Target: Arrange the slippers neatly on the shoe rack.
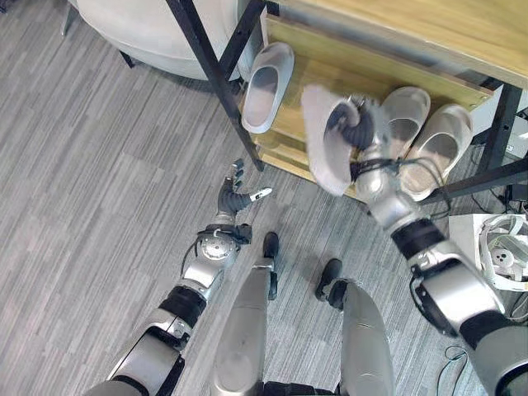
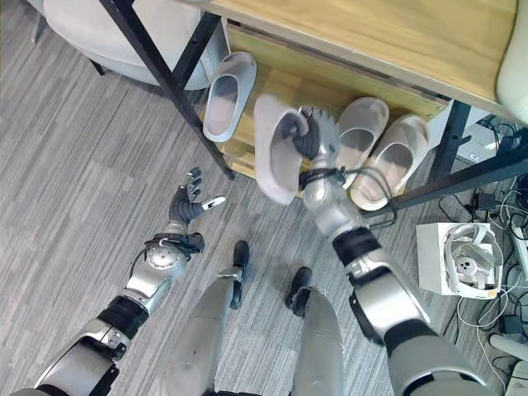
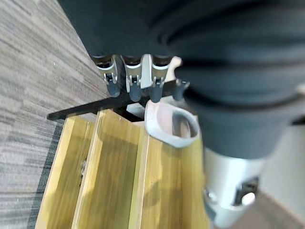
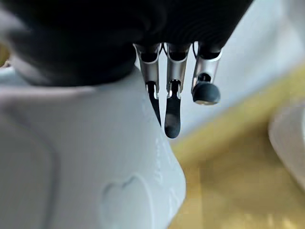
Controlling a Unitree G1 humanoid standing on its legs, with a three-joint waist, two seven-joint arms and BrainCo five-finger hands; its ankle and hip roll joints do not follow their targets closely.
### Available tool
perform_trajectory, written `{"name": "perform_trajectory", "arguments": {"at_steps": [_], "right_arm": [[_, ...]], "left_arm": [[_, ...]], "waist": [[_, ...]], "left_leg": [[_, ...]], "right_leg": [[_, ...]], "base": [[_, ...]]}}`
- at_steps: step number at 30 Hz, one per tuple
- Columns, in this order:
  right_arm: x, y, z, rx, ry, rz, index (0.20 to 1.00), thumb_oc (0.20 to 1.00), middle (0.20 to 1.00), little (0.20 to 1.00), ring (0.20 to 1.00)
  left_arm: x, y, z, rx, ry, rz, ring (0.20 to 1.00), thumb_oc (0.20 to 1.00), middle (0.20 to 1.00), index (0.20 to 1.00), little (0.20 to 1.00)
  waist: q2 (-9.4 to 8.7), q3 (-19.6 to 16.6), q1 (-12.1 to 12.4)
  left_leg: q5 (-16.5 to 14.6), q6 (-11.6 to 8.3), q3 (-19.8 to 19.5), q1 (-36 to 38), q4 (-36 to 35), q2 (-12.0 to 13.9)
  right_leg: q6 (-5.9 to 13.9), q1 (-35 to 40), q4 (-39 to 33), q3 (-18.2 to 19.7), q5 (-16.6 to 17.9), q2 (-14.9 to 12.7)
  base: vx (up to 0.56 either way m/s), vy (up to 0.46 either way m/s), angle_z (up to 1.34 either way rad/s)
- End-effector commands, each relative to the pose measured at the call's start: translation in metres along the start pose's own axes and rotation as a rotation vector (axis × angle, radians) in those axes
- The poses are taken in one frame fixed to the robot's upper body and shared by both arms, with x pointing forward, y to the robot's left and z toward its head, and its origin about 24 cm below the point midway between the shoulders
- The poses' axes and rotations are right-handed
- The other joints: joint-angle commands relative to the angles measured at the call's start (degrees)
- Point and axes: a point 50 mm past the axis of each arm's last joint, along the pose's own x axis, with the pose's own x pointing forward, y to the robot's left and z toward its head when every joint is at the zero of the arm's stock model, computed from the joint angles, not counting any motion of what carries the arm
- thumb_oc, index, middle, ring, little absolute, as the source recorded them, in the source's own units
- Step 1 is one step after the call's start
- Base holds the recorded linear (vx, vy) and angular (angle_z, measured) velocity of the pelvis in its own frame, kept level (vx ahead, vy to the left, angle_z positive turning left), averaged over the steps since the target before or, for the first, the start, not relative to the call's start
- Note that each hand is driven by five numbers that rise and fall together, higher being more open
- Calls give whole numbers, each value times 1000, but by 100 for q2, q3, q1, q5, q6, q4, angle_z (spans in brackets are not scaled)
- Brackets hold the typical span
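Note:
My right hand is shut on a pale grey slipper, held tilted in front of the wooden shoe rack's lower shelf. In the right wrist view my fingers lie along the slipper's white side. One slipper rests at the shelf's left end. Two more slippers sit side by side at the right end, partly behind my right arm. My left hand hovers open over the floor, below the rack's left corner. In its wrist view the left-end slipper shows past the fingers.
The rack's black metal legs slant down at left and right. A white rounded seat stands behind the left leg. A white box holding a round device and loose cables lie on the floor at the right.

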Motion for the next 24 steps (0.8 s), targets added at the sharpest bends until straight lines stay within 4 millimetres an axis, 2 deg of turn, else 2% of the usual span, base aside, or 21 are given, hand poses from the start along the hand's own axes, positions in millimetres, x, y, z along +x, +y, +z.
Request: {"name": "perform_trajectory", "arguments": {"at_steps": [1,7,12,13,14,15,16,17,19,20,24], "right_arm": [[13,-23,2,-36,-24,-133,200,200,200,200,200],[32,-33,-13,-187,37,-110,200,200,200,200,200],[40,-36,-16,-245,85,-106,200,200,200,200,200],[45,-42,-23,-325,123,-103,1000,1000,1000,1000,1000],[46,-43,-24,-345,136,-91,1000,1000,1000,1000,1000],[46,-42,-24,-341,143,-88,1000,1000,1000,1000,1000],[46,-43,-25,-337,152,-89,1000,1000,1000,1000,1000],[45,-42,-27,-324,163,-88,1000,1000,1000,1000,1000],[44,-41,-29,-300,175,-82,1000,1000,1000,1000,1000],[44,-41,-29,-281,183,-84,1000,1000,1000,1000,1000],[34,-28,-30,-171,201,-74,1000,1000,1000,1000,1000]], "left_arm": [[-7,-17,19,-57,-116,-100,1000,1000,1000,1000,1000],[-8,-30,27,-54,-144,-178,1000,1000,1000,1000,1000],[-9,-29,34,-58,-173,-193,1000,1000,1000,1000,1000],[-9,-30,37,-56,-183,-205,1000,1000,1000,1000,1000],[-10,-32,37,-55,-180,-214,1000,1000,1000,1000,1000],[-11,-32,35,-46,-176,-225,1000,1000,1000,1000,1000],[-12,-31,35,-43,-176,-225,1000,1000,1000,1000,1000],[-13,-29,32,-39,-166,-225,1000,1000,1000,1000,1000],[-17,-26,25,-26,-137,-226,1000,1000,1000,1000,1000],[-18,-25,22,-18,-129,-227,1000,1000,1000,1000,1000],[-18,-24,17,-9,-107,-212,1000,1000,1000,1000,1000]], "waist": [[-45,-256,146],[-72,-201,300],[-58,-223,428],[-15,-231,527],[-12,-234,547],[3,-238,558],[29,-226,563],[23,-243,569],[30,-246,566],[46,-232,559],[25,-217,473]], "left_leg": [[-1126,-23,-193,-37,766,131],[-1091,-34,-334,-292,668,83],[-1076,-51,-391,-327,605,20],[-1060,-60,-410,-305,568,-15],[-1235,-92,-426,-215,607,-22],[-1216,-96,-427,-175,547,-32],[-1027,-70,-420,-204,464,-43],[-1181,-104,-435,-111,465,-51],[-1156,-110,-427,-47,391,-58],[-975,-85,-409,-101,332,-65],[-964,-87,-380,-30,270,-45]], "right_leg": [[692,563,-675,241,42,-158],[750,454,-811,13,94,-186],[764,475,-870,-87,94,-196],[775,520,-883,-139,88,-219],[816,601,-846,-118,-57,-210],[817,631,-883,-126,-50,-208],[773,601,-950,-178,92,-213],[821,681,-952,-138,-31,-200],[817,706,-979,-126,-21,-193],[772,643,-1021,-163,126,-200],[764,656,-1042,-126,133,-187]], "base": [[28,34,22],[52,12,15],[38,-12,13],[97,-16,14],[96,-8,14],[18,11,18],[16,2,16],[13,-1,8],[6,-6,2],[-88,24,0],[-22,7,0]]}}
